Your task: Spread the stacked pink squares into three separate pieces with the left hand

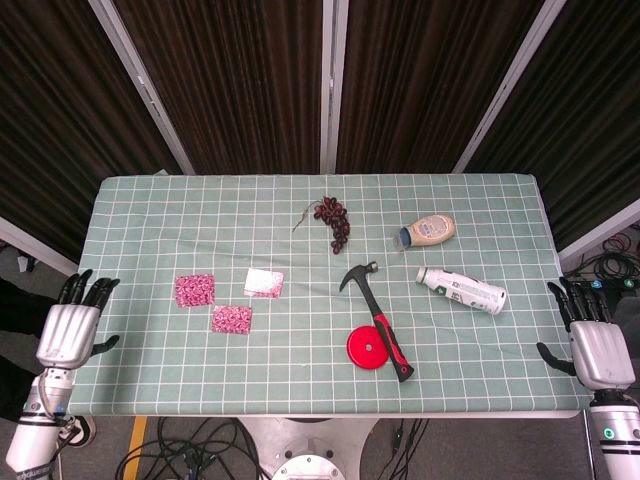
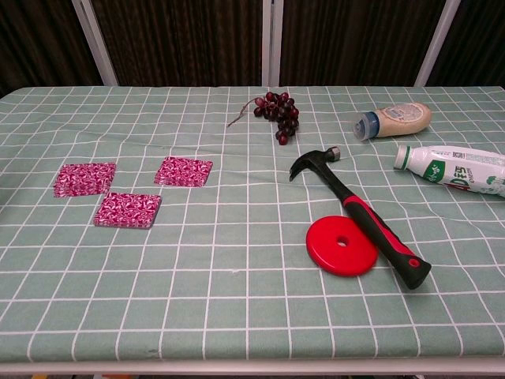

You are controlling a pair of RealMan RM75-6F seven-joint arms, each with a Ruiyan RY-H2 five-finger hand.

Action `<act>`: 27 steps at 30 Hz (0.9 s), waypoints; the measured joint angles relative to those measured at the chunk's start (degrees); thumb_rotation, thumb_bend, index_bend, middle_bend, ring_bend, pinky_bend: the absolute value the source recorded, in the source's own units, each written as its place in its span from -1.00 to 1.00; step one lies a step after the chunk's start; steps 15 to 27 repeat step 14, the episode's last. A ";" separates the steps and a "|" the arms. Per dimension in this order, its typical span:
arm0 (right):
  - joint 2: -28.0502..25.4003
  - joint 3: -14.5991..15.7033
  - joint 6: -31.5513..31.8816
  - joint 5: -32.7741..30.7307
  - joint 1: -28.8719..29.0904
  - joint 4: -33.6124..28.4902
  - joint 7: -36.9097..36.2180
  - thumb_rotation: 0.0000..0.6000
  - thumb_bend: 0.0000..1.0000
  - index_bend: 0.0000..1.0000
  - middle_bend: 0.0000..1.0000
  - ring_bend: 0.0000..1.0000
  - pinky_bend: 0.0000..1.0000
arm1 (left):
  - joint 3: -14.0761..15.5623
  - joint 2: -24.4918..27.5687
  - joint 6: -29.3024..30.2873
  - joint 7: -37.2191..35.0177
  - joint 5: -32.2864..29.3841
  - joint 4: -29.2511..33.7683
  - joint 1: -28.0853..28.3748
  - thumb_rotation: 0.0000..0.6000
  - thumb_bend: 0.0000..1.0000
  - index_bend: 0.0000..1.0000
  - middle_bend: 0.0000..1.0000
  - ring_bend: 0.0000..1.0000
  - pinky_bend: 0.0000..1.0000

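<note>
Three pink patterned squares lie flat and apart on the green checked cloth: one at the left (image 1: 194,290) (image 2: 85,179), one nearer the front (image 1: 231,319) (image 2: 129,210), one to the right (image 1: 264,283) (image 2: 184,171). My left hand (image 1: 68,331) hangs off the table's left edge, fingers spread, holding nothing. Beyond the right edge is my right hand (image 1: 594,346), open and empty too. Neither hand appears in the chest view.
A red-handled hammer (image 1: 378,320) (image 2: 360,215) lies beside a red disc (image 1: 367,348) (image 2: 342,245). Dark grapes (image 1: 333,220) (image 2: 275,110) sit at the back. A tan sauce bottle (image 1: 427,232) (image 2: 394,118) and a white bottle (image 1: 462,290) (image 2: 452,168) lie on their sides at right.
</note>
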State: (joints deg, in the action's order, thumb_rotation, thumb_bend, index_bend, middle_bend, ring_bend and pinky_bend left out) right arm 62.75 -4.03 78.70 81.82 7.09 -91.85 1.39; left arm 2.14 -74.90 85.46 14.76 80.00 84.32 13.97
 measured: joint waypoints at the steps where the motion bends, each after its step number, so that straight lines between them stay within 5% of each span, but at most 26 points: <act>1: 0.17 0.11 -0.09 0.09 0.03 -0.02 0.13 1.00 -0.67 -1.00 -1.00 -1.00 -1.00 | 0.41 -0.36 1.09 -0.61 0.76 -0.97 -1.13 1.00 -0.86 -0.69 -0.64 -0.93 -0.80; 10: 0.87 0.46 0.24 0.69 0.01 0.18 1.32 1.00 -0.67 -1.00 -1.00 -1.00 -1.00 | -0.50 -3.29 3.50 -6.24 1.59 -3.17 -4.65 1.00 -0.88 -0.69 -0.64 -0.93 -0.80; 27: 1.45 0.88 1.16 1.25 -0.43 0.56 2.98 1.00 -0.67 -1.00 -1.00 -1.00 -1.00 | -0.97 -3.42 2.54 -6.35 1.14 -3.03 -5.19 1.00 -0.88 -0.69 -0.64 -0.93 -0.80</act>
